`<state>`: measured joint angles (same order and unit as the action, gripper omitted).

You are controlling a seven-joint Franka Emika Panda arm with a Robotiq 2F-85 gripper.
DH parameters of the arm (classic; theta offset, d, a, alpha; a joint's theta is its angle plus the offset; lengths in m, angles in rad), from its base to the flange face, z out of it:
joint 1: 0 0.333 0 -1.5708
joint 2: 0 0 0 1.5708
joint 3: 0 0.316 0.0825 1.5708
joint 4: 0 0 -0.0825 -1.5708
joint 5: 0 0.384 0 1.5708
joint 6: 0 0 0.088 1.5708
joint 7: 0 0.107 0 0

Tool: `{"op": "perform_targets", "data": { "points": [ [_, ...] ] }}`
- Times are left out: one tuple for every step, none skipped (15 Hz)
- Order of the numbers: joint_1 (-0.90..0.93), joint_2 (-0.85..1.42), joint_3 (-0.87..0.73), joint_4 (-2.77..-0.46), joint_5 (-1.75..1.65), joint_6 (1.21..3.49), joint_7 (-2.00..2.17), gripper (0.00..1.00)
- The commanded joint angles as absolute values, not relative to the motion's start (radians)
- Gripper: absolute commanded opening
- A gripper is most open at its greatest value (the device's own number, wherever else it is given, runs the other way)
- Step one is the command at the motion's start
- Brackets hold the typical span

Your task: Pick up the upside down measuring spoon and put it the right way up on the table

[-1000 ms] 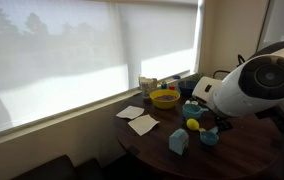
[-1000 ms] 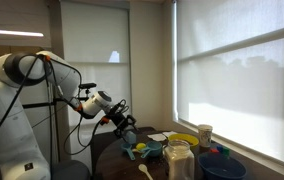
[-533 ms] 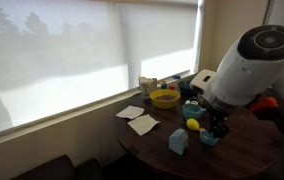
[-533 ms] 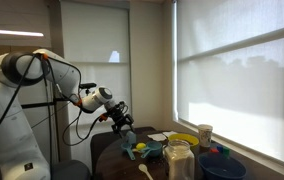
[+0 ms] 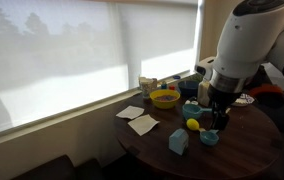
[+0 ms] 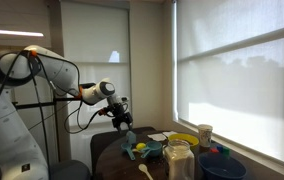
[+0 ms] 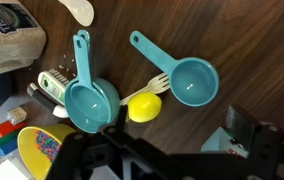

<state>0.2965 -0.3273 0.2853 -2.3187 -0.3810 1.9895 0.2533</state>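
Wrist view alone shows probable fork (image 7: 156, 84).

the round dark brown wooden table (image 7: 252, 40) bore a teal plastic measuring spoon (image 7: 90, 98), a small yellow ball (image 7: 145, 107) just beside it, and a second teal plastic scoop (image 7: 187, 78).

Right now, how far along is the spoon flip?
Done: nothing. One spoon and a second spoon both lie on the table beside the ball, neither gripped. In hand: the open tool hovers empty above them. Left: tell which one is upside down (I can't from these views), grasp it, turn it over, set it down.
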Motion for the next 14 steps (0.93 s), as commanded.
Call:
{"op": "perform_targets", "data": {
  "points": [
    [0.272,-0.368,0.276,-2.329,-0.299,2.011,0.24,1.0],
    [0.269,-0.375,0.271,-2.33,-0.281,2.016,0.235,1.0],
    [0.266,-0.38,0.267,-2.331,-0.261,2.02,0.235,1.0],
    [0.261,-0.386,0.266,-2.331,-0.248,2.016,0.241,1.0],
    [0.256,-0.392,0.264,-2.331,-0.234,2.011,0.245,1.0],
    [0.253,-0.398,0.262,-2.333,-0.223,2.01,0.246,1.0],
    [0.247,-0.405,0.262,-2.336,-0.218,2.009,0.252,1.0],
    [0.242,-0.414,0.26,-2.34,-0.212,2.013,0.254,1.0],
    [0.238,-0.425,0.257,-2.346,-0.208,2.016,0.254,1.0],
    [0.235,-0.435,0.254,-2.351,-0.2,2.018,0.25,1.0],
    [0.232,-0.447,0.251,-2.357,-0.196,2.022,0.246,1.0],
    [0.23,-0.458,0.246,-2.363,-0.189,2.026,0.24,1.0],
    [0.228,-0.471,0.243,-2.37,-0.187,2.032,0.237,1.0],
    [0.227,-0.487,0.239,-2.379,-0.192,2.045,0.227,1.0]
  ]
}}
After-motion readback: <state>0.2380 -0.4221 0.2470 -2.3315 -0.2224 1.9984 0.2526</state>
